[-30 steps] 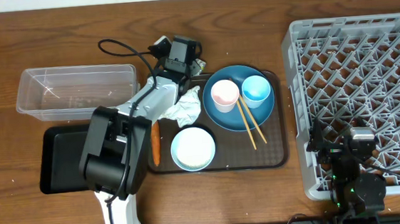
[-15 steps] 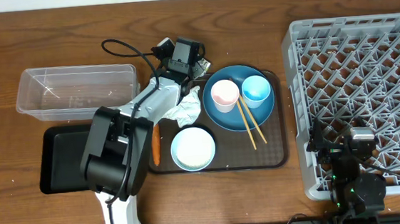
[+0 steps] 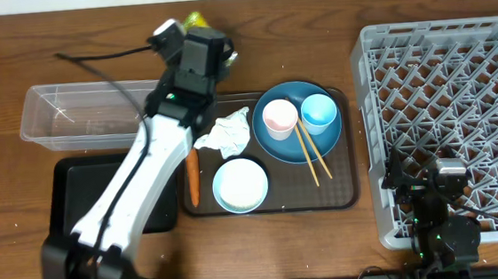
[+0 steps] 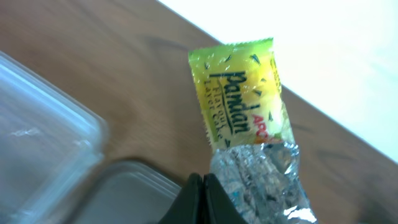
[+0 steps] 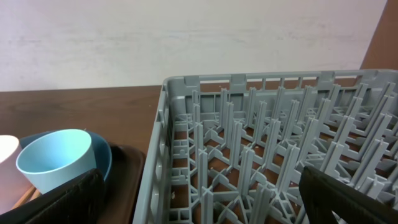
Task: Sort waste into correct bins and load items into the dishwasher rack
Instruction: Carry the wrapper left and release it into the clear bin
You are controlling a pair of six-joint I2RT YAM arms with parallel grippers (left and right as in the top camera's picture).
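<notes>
Currently, left gripper (image 4: 203,184): we see its fingers pressed together with no gap, pinching the silver torn end of the snack wrapper (image 4: 239,102).
Snack wrapper: yellow-green, printed "Pandan"; in the left wrist view it extends away from the fingertips over the wooden table (image 3: 11,51), beyond the far edge of the brown tray (image 3: 342,194) and just beside the right end of the clear tub (image 3: 60,114).
Left arm: it reaches diagonally from the near-left edge, crossing the black tray (image 3: 68,212) and the right end of the clear tub.
Right gripper (image 5: 199,177): we see its fingers spread wide and holding nothing, above the near-left part of the dishwasher rack (image 3: 458,78).
Dishwasher rack: grey lattice crate on the right of the table; we see no dishes in it.
Brown tray: it carries the blue plate (image 3: 287,151), white bowl (image 3: 240,185), tissue (image 3: 226,134) and carrot (image 3: 193,179).
Blue plate: the pink cup (image 3: 279,117) and light blue cup (image 3: 319,112) stand on it side by side; the chopsticks (image 3: 311,157) lie across its near rim.
Carrot: along the tray's left edge, just beside the bowl.
Tissue: crumpled, between the plate and the left arm.
</notes>
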